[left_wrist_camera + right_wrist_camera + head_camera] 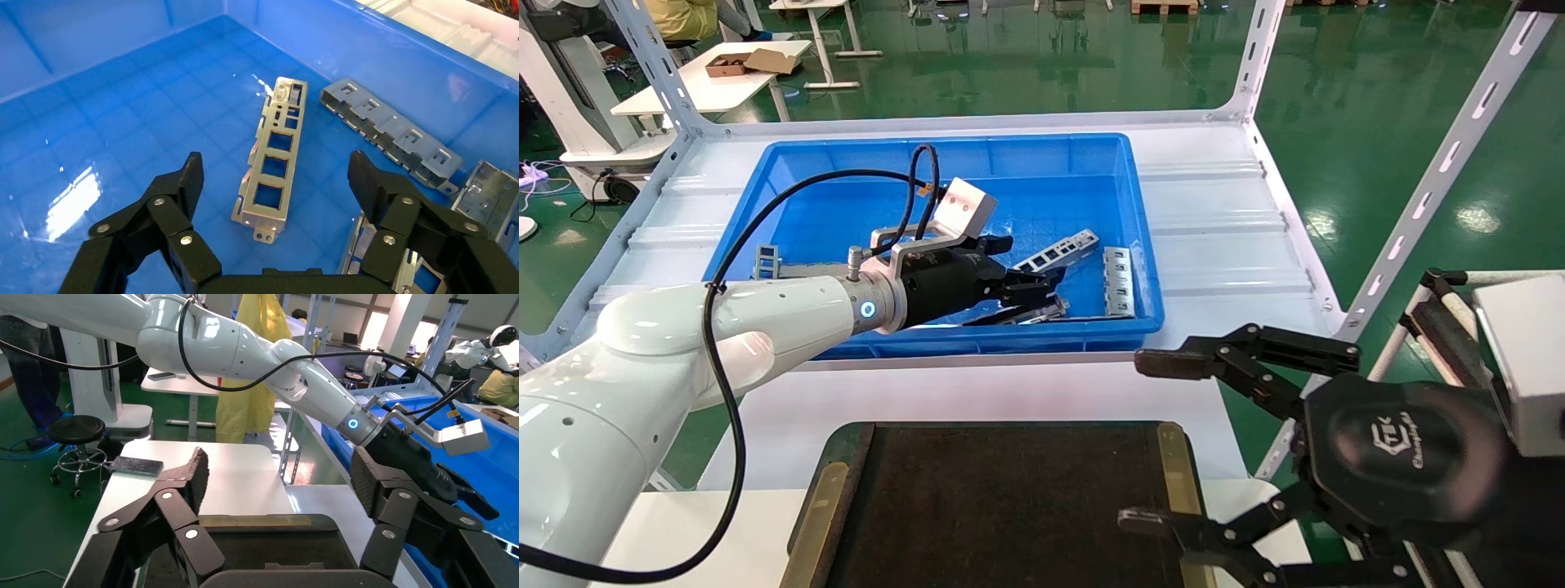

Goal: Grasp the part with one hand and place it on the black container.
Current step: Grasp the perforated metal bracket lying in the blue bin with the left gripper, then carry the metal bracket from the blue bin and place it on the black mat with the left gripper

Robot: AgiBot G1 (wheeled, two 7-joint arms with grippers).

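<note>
Left arm [682,343]: glossy white shell, blue ring light at wrist, black cable looped alongside, grey box above; both grippers black, linkage fingers with silver pivot pins; right gripper [1164,441] body round, embossed logo

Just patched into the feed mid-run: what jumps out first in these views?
The big blue bin on the white table, with the left gripper reaching into it, fingers open over a slim silver part lying on the bin floor. Nearer the robot sits the black container; the right gripper hangs open at its right edge.
</note>
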